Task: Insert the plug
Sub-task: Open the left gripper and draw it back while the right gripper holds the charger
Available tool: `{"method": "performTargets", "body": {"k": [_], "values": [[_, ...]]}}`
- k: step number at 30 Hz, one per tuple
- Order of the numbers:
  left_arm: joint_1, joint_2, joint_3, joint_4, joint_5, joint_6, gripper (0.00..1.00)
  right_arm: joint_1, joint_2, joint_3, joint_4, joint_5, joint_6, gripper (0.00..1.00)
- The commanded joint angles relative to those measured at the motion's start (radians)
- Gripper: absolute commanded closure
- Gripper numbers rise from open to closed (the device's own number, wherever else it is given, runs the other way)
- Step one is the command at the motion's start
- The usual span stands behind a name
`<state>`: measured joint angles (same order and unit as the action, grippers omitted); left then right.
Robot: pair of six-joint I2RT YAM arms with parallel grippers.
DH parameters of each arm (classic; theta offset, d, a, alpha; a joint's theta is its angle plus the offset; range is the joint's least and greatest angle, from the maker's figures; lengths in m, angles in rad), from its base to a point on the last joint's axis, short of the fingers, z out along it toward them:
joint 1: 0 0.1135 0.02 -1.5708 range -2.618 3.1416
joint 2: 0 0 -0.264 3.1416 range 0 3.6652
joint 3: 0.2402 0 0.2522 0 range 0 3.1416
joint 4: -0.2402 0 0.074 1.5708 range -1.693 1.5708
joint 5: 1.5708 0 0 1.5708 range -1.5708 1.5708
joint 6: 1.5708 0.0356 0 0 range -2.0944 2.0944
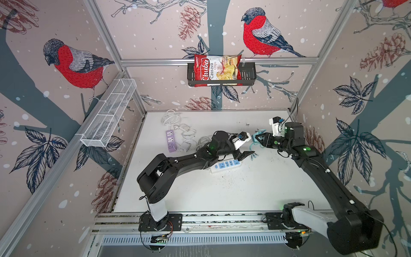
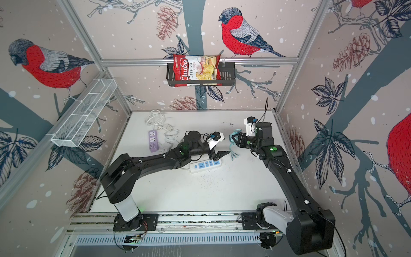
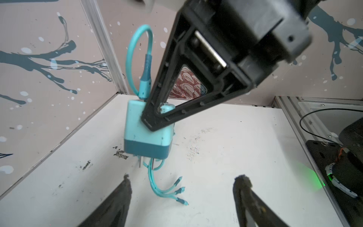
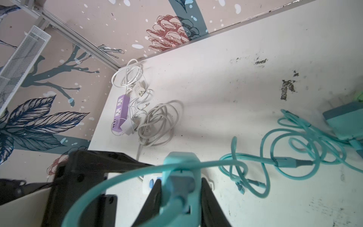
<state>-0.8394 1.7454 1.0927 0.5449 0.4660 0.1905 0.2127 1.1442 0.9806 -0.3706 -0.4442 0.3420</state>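
Closest to the front, the white power strip [image 1: 225, 166] lies flat on the tabletop [image 1: 222, 195]. It is long from side to side and a bit slanted, with its blue holes facing up. The left gripper [image 1: 246, 155] hangs just over its right end. Its jaws are wide open and hold nothing.

A little farther back and to the right, the right gripper [image 1: 259, 138] is squeezed tight on the teal plug [image 3: 145, 137]. The plug is up in the air, off the tabletop. In the left wrist view its metal pins [image 3: 139, 163] point down. Its teal cord [image 3: 147, 64] loops out of the top, and more of it dangles down below.

I think the white strip is the closest place to plug in. From the plug it lies lower, toward the front and toward the left arm's side. The right gripper would have to carry the plug that way, line the pins over a blue hole, then push down. The left gripper is nearer the strip and could hold it steady.

Far at the back sit a purple power strip [image 1: 170, 140] and white cords [image 1: 170, 116].
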Motion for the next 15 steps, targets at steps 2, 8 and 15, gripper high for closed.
{"method": "performTargets", "body": {"k": [2, 8, 15], "values": [[0.021, -0.087, -0.05, -0.049, -0.081, 0.003, 0.18, -0.002, 0.069, 0.074, -0.01, 0.051, -0.053, 0.86], [0.028, -0.31, -0.223, -0.158, -0.338, -0.095, 0.03, 0.012, 0.232, 0.179, -0.014, 0.075, -0.08, 0.86], [0.028, -0.569, -0.427, -0.257, -0.528, -0.193, 0.03, 0.128, 0.416, 0.276, -0.102, 0.089, -0.155, 0.86]]}}
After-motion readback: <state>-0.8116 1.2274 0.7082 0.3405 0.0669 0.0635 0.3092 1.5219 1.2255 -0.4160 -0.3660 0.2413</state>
